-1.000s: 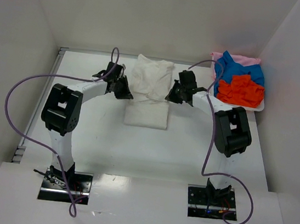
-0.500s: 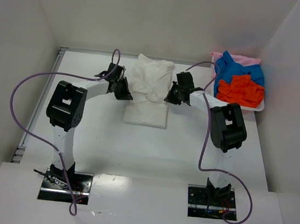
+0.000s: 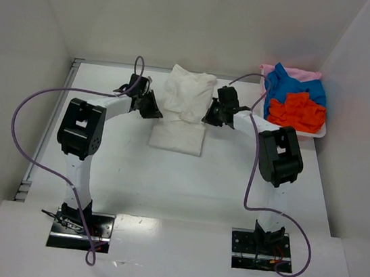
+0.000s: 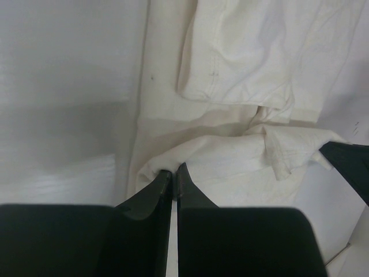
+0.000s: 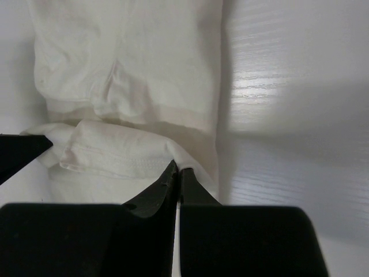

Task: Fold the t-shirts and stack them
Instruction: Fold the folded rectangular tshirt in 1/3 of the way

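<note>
**Fig.** Left gripper [image 4: 173,173] and right gripper [image 5: 177,169], jaws pinched on opposite side edges of the off-white t-shirt [image 3: 183,114] at mid-table.
We judge that uneven pulls could slip or bunch this thin, limp, creased cloth. A crumpled blue shirt [image 3: 294,88] and orange-red shirt [image 3: 297,114] wait in the white tray [image 3: 319,135], far right.

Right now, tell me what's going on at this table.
Both arms are working on the off-white t-shirt in the middle of the table. The left gripper pinches its left edge and the right gripper pinches its right edge, with the cloth bunched between them, so the fold is only partly made. The blue shirt, orange-red shirt and pink shirt lie heaped in the white tray at the far right, unfolded.
</note>
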Controlling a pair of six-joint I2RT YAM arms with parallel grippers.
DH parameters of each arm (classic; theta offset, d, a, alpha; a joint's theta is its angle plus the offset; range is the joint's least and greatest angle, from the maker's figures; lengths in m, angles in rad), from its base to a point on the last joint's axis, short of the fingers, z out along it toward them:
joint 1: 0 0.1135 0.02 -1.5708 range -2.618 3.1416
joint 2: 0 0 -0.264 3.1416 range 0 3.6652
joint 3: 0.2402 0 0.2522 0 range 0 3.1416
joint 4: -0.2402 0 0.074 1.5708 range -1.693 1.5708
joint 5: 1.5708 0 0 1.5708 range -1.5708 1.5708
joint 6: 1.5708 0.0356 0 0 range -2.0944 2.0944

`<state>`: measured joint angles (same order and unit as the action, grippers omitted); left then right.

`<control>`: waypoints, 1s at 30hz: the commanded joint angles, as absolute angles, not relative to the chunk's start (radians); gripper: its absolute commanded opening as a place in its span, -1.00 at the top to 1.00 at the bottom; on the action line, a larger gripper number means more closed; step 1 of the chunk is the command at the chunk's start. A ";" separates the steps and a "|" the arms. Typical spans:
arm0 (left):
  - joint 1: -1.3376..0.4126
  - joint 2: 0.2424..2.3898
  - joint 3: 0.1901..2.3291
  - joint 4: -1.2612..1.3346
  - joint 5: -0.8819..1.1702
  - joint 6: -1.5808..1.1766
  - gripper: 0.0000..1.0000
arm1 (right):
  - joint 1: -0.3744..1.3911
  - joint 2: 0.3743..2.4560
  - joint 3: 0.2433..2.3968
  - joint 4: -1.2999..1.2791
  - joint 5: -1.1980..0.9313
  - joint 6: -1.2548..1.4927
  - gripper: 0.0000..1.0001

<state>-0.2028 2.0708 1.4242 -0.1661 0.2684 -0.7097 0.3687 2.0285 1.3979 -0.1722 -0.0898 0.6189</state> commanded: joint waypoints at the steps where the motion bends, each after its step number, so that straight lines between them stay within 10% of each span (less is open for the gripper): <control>1: -0.178 2.082 1.471 -0.127 0.262 -0.693 0.84 | 0.350 2.042 1.454 -0.127 -0.048 0.600 0.99; 30: -0.160 2.170 1.592 -0.126 0.293 -0.675 0.79 | 0.322 2.097 1.509 -0.126 -0.058 0.600 0.99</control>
<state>-0.1814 2.1532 1.5673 -0.1543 0.3031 -0.7063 0.3397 2.0789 1.4776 -0.1635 -0.0925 0.6151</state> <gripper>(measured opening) 0.100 0.012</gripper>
